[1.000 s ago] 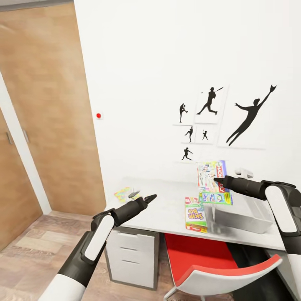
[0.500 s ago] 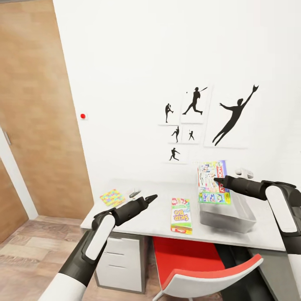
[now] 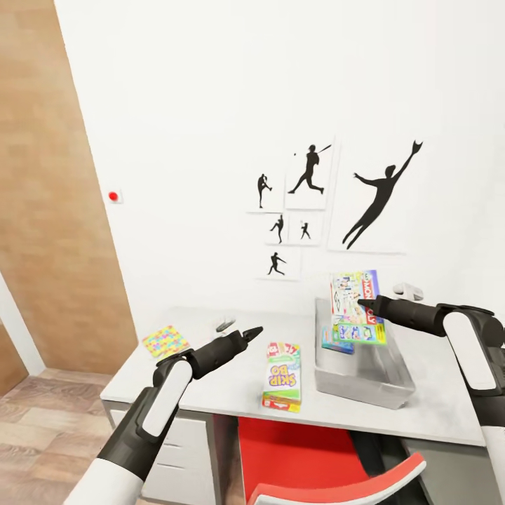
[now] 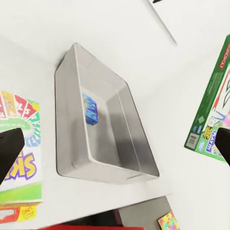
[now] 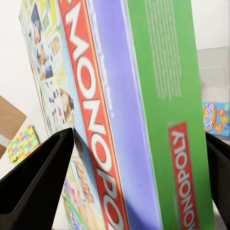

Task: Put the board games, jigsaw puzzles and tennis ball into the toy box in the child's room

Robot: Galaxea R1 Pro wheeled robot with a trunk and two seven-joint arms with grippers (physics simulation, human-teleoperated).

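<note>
My right gripper (image 3: 365, 304) (image 5: 132, 182) is shut on the upright MONOPOLY board game (image 3: 354, 303) (image 5: 134, 110), held above the grey toy box (image 3: 365, 372) (image 4: 108, 158). A blue board game (image 3: 335, 341) (image 4: 90, 108) lies inside the box. The SKIP-BO board game (image 3: 283, 375) (image 4: 21, 158) lies flat on the table (image 3: 210, 382) just left of the box. One jigsaw puzzle (image 3: 165, 341) (image 5: 21, 143) rests at the table's far left. My left gripper (image 3: 251, 331) (image 4: 115, 146) hovers open and empty left of SKIP-BO. The tennis ball and the bed are out of view.
A red and white chair (image 3: 315, 456) is tucked under the table in front of me. White drawers (image 3: 165, 456) sit below the table's left end. A small grey item (image 3: 224, 324) and a white item (image 3: 409, 289) lie near the wall. A wooden door (image 3: 49, 210) stands at the left.
The whole picture has slid left, so the camera has moved; the toy box now lies under the held MONOPOLY box. Both arms keep the same pose in the view.
</note>
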